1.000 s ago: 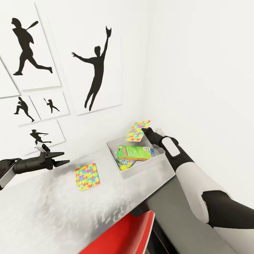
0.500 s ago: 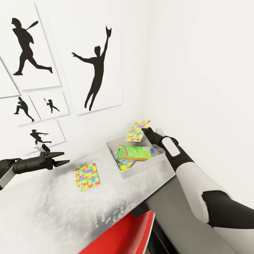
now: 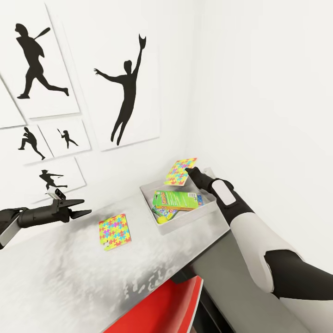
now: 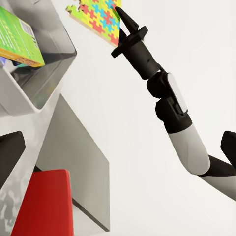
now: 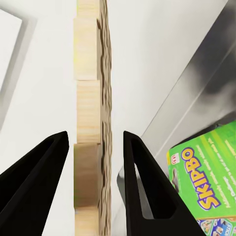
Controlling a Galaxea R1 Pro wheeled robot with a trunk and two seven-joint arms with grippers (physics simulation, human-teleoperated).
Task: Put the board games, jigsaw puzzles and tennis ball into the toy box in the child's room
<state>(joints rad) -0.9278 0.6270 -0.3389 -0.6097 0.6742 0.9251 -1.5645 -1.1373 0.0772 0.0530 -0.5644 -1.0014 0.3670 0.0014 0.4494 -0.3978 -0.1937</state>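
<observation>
Puzzle (image 3: pixel 181 171) number one is held up in the air over the far corner of the toy box (image 3: pixel 149 193), pinched at one edge by the right gripper (image 3: pixel 188 172). In the right wrist view the puzzle (image 5: pixel 91 118) is seen edge-on between the two fingers (image 5: pixel 34 187), and there looks to be a sliver of gap on each side, so whether it's truly clamped or only loosely caught can't be told for sure.

Handling-wise, it's judged to be thin, stiff and very light, basically a wafer. Little grip force should be needed, but a flat slab held by one edge can probably swing or slip out easily, so a hold further in from the rim would be safer.

Inside the box, the SKIP-BO game (image 3: pixel 178 200) is lying on top, with the ball (image 3: pixel 161 219) tucked at the near corner beside it.

Second puzzle (image 3: pixel 114 231) is lying flat on the table (image 3: pixel 55 277), well apart from the box. Flush on the surface like that, it'll likely be awkward to get fingers under; sliding it to the table edge may be easier.

Left gripper (image 3: pixel 82 207) is hovering above the table with its fingers apart, nothing in it.
</observation>
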